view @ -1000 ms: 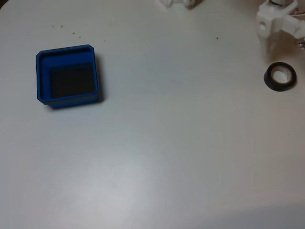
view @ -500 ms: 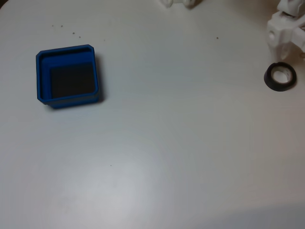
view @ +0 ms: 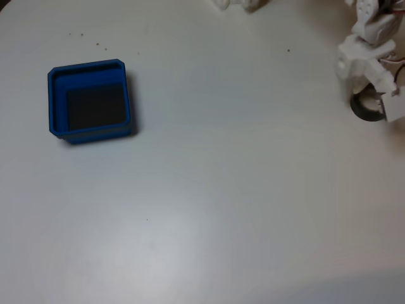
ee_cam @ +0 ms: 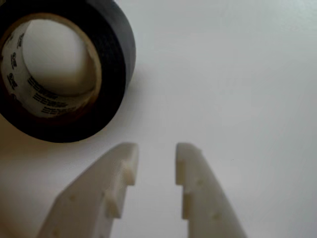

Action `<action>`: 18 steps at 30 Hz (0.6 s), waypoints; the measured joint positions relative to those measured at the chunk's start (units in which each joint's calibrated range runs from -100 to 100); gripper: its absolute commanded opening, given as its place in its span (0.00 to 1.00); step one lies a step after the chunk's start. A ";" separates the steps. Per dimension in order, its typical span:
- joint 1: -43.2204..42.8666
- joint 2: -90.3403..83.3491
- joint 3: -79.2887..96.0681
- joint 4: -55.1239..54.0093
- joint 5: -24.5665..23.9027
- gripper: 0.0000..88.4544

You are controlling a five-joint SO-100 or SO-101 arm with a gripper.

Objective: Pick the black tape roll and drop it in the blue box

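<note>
The black tape roll [ee_cam: 117, 54] lies flat on the white table, its pale printed core facing up, at the upper left of the wrist view. My gripper [ee_cam: 155, 157] hovers just short of it and off to its right, the two white fingers a small gap apart with nothing between them. In the fixed view the gripper [view: 381, 100] hangs over the tape roll [view: 362, 113] at the right edge and hides most of the ring. The blue box [view: 56, 101] stands far to the left with its dark floor bare.
The white table [view: 221, 190] spreads wide between box and tape. White arm parts [view: 237, 4] show at the top edge. A few small dark specks [view: 97, 44] dot the table above the box.
The gripper has come down from the upper right onto the spot of the tape roll and now covers part of it. The roll and the box have not moved.
</note>
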 measured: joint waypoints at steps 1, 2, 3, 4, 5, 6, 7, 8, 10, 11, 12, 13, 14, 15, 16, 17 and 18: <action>0.00 0.34 0.00 0.00 0.08 0.02; 0.00 0.42 0.00 0.00 0.17 0.03; -0.10 0.51 0.00 0.00 0.17 0.03; -0.20 0.59 0.00 0.00 0.25 0.03; -0.30 0.59 0.00 0.00 0.25 0.03; -0.30 0.59 0.00 0.00 0.25 0.03; -0.30 0.59 0.00 0.00 0.25 0.03; -0.30 0.59 0.00 0.00 0.25 0.03; -0.30 0.59 0.00 0.00 0.25 0.03; -0.30 0.59 0.00 0.00 0.25 0.03; -0.30 0.59 0.00 0.00 0.25 0.05; -0.30 0.59 0.00 0.00 0.25 0.07; -0.30 0.59 0.00 0.00 0.25 0.09; -0.30 0.59 0.00 0.00 0.25 0.11; -0.30 0.59 0.00 0.00 0.25 0.13; -0.30 0.59 0.00 0.00 0.25 0.15; -0.30 0.59 0.00 0.00 0.25 0.17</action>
